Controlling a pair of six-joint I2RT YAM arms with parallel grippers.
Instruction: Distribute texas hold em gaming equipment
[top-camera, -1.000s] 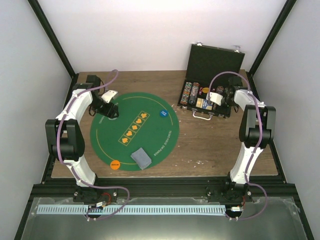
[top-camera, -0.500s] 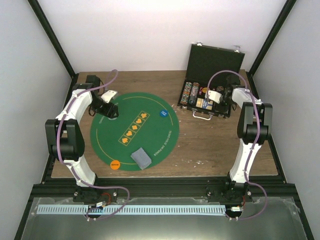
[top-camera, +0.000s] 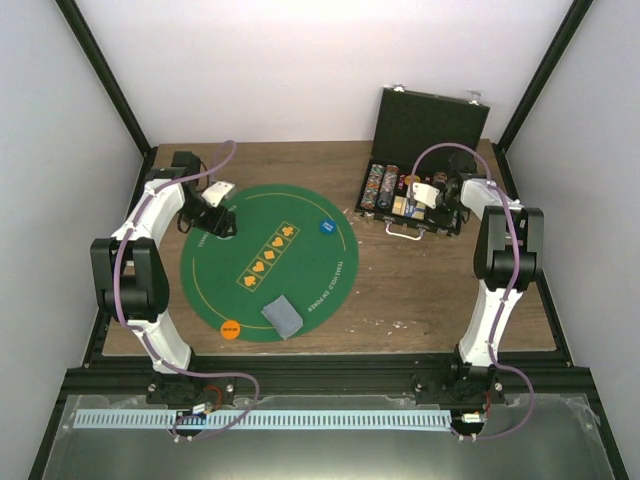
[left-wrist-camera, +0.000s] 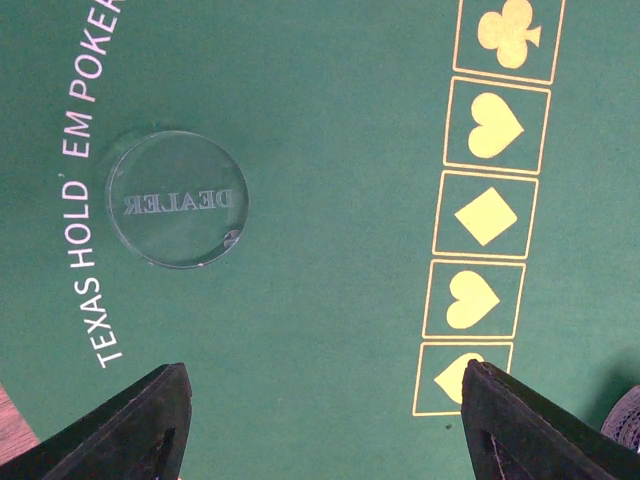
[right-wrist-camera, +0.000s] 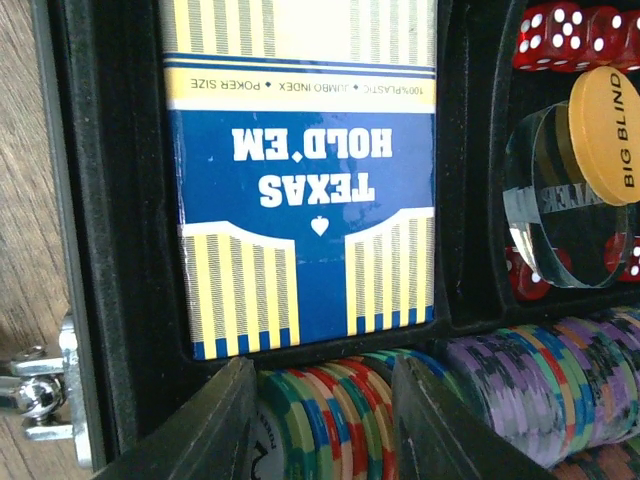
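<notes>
Left pincer hangs wide above the clear dealer disc lying on the green mat: flat, slick, probably an edge grab. Over in the case, the right pincer straddles the striped chips, half-narrowed, grip unclear. The chips look hard, smooth and light, so pinching across the rims seems best.

Glossy clear disc on matt felt mat.

Right gripper eased slightly leftward and deeper over the open case, elbow drawn farther back, poker chips between its fingers
</notes>
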